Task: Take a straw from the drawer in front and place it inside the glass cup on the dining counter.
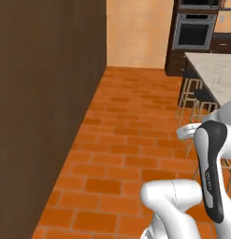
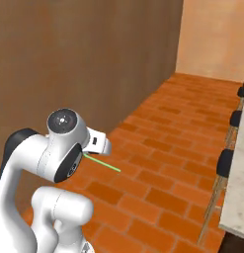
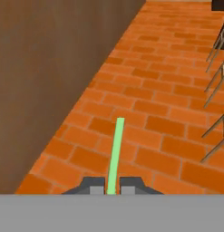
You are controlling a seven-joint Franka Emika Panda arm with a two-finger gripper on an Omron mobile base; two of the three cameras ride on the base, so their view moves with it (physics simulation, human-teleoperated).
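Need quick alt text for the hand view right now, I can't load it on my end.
The pincer is shut on a green straw that sticks out ahead over an orange brick floor. A dark brown wooden wall runs along the left, and thin wooden stool legs show at the right edge.

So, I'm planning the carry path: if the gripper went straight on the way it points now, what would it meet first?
Probably the brick floor. The gripper, shut on the straw, points ahead and down over open bricks; the wooden wall runs alongside.
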